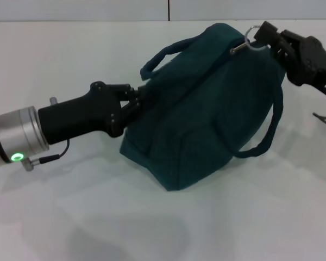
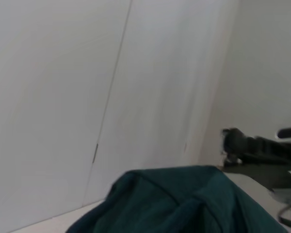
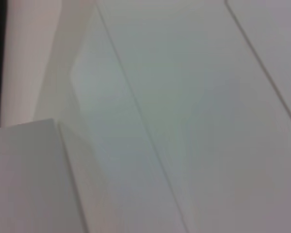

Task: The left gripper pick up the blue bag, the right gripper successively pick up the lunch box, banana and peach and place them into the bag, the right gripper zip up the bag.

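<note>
Bright, even overhead light; soft shadow under the blue bag (image 1: 206, 114) on the desk (image 1: 98, 217); wrist views blurry, esp. right.

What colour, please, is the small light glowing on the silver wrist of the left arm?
Green; the small light on the silver wrist shows best in the head view.

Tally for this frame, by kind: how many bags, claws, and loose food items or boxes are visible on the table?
Bags: 1, the blue bag, its top looking closed.
Claws: 2, the left claw at the bag's side, the right claw at the ring pull.
Food items or boxes outside the bag: 0.
Total: 3.
</note>
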